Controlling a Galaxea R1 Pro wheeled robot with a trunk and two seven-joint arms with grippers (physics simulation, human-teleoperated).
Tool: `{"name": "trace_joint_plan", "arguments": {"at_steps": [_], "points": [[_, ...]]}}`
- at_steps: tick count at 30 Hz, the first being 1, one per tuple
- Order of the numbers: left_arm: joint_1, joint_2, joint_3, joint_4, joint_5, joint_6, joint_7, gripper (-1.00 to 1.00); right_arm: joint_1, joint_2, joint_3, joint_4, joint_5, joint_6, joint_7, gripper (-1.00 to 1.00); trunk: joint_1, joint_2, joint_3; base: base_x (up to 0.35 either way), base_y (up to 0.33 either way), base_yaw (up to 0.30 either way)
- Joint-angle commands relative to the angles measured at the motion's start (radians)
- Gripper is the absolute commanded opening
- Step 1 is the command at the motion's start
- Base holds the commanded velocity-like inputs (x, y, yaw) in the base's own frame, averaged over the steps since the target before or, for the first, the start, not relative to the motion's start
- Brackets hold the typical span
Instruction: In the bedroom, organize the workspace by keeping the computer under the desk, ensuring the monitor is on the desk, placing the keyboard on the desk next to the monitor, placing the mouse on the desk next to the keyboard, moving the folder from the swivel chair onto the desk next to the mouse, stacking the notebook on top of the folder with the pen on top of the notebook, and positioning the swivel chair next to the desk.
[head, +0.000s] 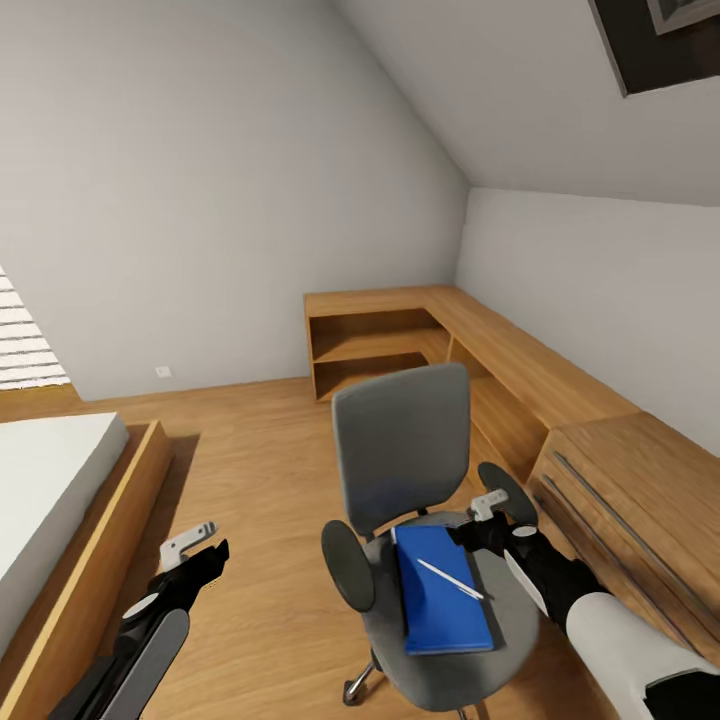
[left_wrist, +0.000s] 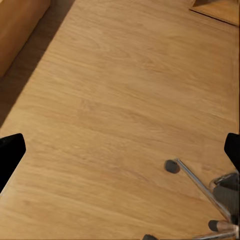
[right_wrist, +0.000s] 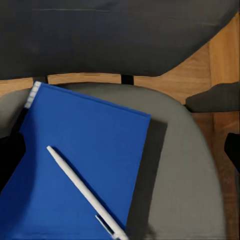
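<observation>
The grey swivel chair (head: 400, 440) stands mid-floor, and its chrome base (left_wrist: 200, 185) shows in the left wrist view. On its seat (right_wrist: 185, 175) lies the blue folder (head: 440, 610) (right_wrist: 85, 140), which has a white ringed edge at one corner. The white pen (head: 450, 579) (right_wrist: 82, 192) lies diagonally on top of it. My right gripper (head: 478, 520) (right_wrist: 120, 155) hovers open over the seat's back right corner, by the right armrest, holding nothing. My left gripper (head: 200, 552) (left_wrist: 120, 155) is open over bare floor left of the chair. The desk, computer, monitor, keyboard, mouse and notebook are out of view.
Low light-wood cabinets (head: 560, 380) run along the right wall into the corner, with open shelves (head: 370, 350) at the far end. A bed in a wood frame (head: 50, 480) takes up the left. Wood floor (head: 260, 450) lies between the bed and the chair.
</observation>
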Motion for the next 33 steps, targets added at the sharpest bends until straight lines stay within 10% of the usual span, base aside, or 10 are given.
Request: {"name": "trace_joint_plan", "arguments": {"at_steps": [1, 12, 33], "points": [[-0.001, 0.001, 0.003, -0.022, 0.007, 0.003, 0.009, 1.00, -0.001, -0.001, 0.017, 0.009, 0.011, -0.001, 0.007, 1.00, 0.000, -0.001, -0.001, 0.013, -0.020, 0.000], [-0.001, -0.001, 0.055, -0.090, 0.014, 0.010, 0.031, 1.00, -0.001, -0.017, 0.053, 0.036, 0.053, -0.031, 0.150, 1.00, 0.035, -0.064, -0.029, 0.003, -0.004, 0.000], [-0.001, -0.028, 0.054, -0.068, 0.015, 0.008, 0.104, 1.00, -0.001, -0.032, 0.050, 0.036, 0.053, 0.066, 0.152, 1.00, 0.115, -0.211, -0.095, 0.000, 0.000, 0.000]]}}
